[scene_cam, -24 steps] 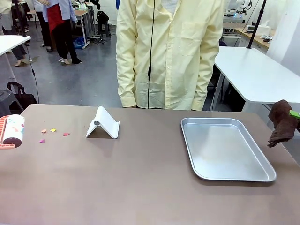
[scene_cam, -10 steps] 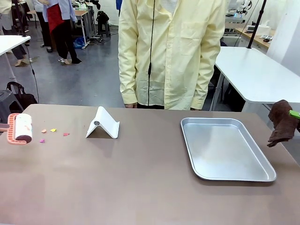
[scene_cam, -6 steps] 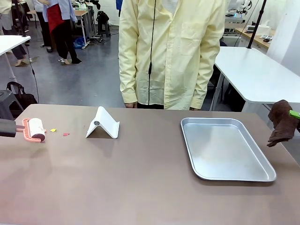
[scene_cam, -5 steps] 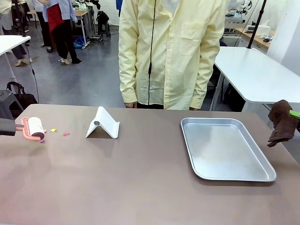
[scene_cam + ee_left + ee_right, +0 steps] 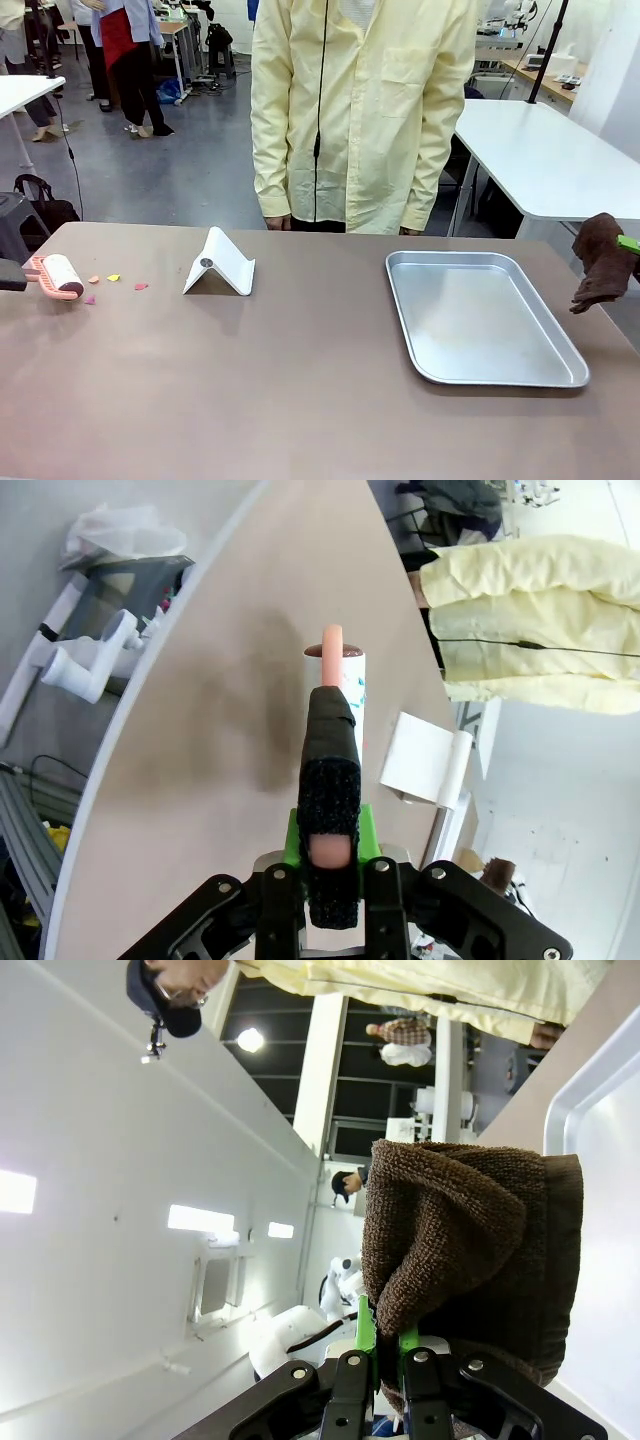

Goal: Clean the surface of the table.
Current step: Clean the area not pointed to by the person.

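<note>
The brown-taupe table carries a few small coloured paper scraps near its left end. A pink lint roller with a white roll sits just left of them, low over the top. In the left wrist view my left gripper is shut on the lint roller's black handle, with the roll beyond over the table. At the right edge my right gripper is shut on a brown cloth, held off the table. The cloth bunches between my right gripper's green pads.
A white folded stand sits right of the scraps. A silver metal tray lies at the right. A person in a pale yellow coat stands at the far edge. White tables stand behind.
The lint roller came in from the far left, reached the leftmost scraps, then drew back a little to the left. The scraps still lie on the table. The right arm has not moved.
</note>
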### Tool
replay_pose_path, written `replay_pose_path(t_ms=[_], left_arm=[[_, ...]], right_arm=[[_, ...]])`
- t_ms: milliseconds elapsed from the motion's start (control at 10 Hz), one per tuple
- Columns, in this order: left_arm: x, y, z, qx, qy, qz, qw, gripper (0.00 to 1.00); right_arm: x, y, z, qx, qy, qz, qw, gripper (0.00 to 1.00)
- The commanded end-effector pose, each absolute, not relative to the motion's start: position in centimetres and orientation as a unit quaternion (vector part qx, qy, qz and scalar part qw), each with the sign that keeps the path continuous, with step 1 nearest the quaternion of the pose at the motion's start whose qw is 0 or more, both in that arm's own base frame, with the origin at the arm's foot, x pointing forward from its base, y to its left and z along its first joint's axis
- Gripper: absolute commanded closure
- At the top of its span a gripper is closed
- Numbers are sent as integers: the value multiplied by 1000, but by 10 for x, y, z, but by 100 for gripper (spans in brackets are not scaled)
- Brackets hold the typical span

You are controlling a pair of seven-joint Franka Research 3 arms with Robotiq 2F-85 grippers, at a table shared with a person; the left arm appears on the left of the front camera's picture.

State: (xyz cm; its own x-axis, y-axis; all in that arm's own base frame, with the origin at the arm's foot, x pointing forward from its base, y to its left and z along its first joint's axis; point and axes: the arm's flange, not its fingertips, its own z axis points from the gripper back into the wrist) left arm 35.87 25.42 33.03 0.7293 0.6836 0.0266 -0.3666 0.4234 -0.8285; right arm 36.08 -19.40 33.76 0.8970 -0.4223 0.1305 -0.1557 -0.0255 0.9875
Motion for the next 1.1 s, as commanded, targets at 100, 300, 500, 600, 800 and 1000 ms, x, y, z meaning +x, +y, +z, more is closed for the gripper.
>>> replay_pose_path(t_ms=[100, 300, 500, 600, 800, 1000], left_arm=[[370, 246, 318, -435, -179, 306, 828, 78], [371, 247, 315, -439, -162, 294, 834, 78], [373, 245, 310, -431, -154, 291, 840, 78], [374, 244, 307, -428, -152, 288, 843, 78], [381, 235, 305, -422, -148, 280, 850, 78], [390, 221, 306, -418, -139, 267, 857, 78]], right_arm=[[359, -195, 341, 711, -205, -96, 666, 91], [359, -195, 341, 711, -205, -96, 666, 91], [359, -195, 341, 711, -205, -96, 666, 91], [359, -195, 341, 711, -205, -96, 666, 91], [359, -195, 341, 711, -205, -96, 666, 91], [359, -195, 341, 711, -205, -96, 666, 91]])
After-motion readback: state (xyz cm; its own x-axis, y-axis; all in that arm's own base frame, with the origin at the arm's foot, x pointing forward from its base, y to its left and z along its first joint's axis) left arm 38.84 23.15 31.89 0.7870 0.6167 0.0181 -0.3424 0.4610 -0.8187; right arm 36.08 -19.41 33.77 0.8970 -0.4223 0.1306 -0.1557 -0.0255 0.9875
